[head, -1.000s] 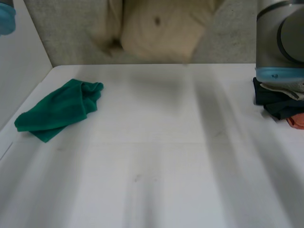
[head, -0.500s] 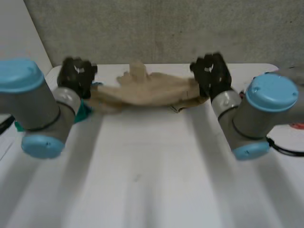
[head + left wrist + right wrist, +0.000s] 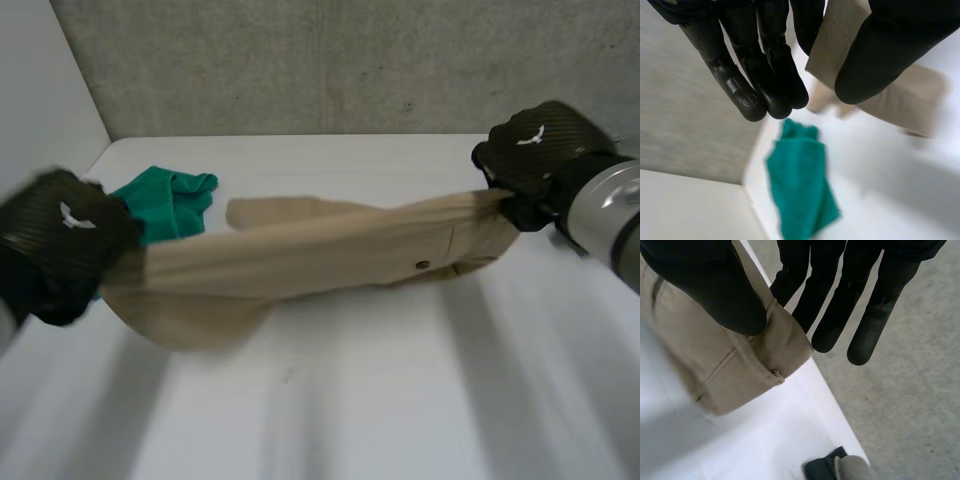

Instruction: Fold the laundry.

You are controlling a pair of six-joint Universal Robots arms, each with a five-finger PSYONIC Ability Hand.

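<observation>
Over table point(image 3: 380, 400), beige garment point(image 3: 320, 255) spans left robot hand point(image 3: 60, 250) to right robot hand point(image 3: 535, 160).

Garment point(image 3: 330, 250) spanning left hand point(image 3: 60, 250) to right hand point(image 3: 535, 160), cloth point(image 3: 170, 200) behind (leftward)

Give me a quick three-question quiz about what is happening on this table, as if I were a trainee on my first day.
1. True or false: the left hand and the right hand each pinch one end of the same garment.
2. What lies on the table close to the left hand? A: a green cloth. B: a red towel. C: a blue sock.
3. Fill in the blank: the garment stretched between the two hands is ___ in colour.

Key: 1 true; 2 A; 3 beige.
</observation>
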